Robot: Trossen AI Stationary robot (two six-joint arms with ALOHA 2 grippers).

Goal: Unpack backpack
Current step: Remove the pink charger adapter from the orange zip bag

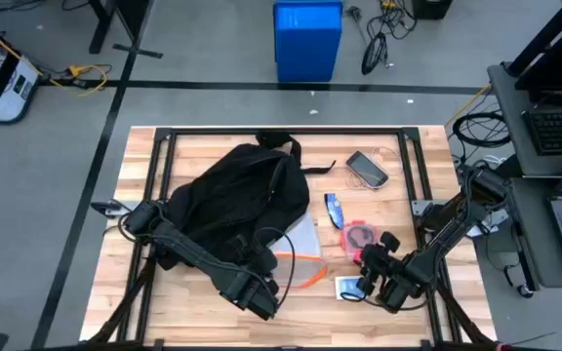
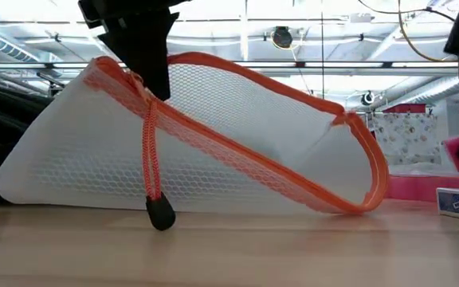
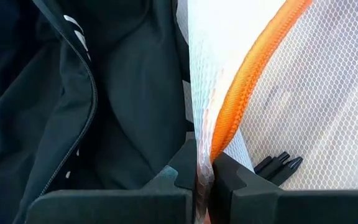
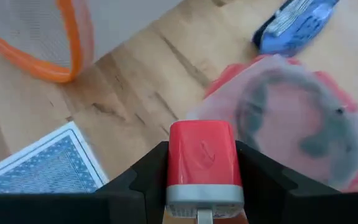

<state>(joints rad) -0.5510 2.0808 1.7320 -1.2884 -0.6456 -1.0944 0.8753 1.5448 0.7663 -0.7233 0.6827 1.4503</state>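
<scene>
L gripper [image 1: 261, 292], clamped on the mesh pouch [image 1: 296, 244] edge, sits just front-right of the backpack [image 1: 227, 200] at tabletop [image 1: 398, 180] centre-left; R gripper [image 1: 383, 285], gripping a red charger [image 4: 202, 163], is farther off.

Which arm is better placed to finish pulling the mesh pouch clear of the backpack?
Left. The left gripper is already shut on the white mesh pouch's orange zipper edge beside the backpack. The right gripper is occupied, shut on a red charger over the table.
</scene>
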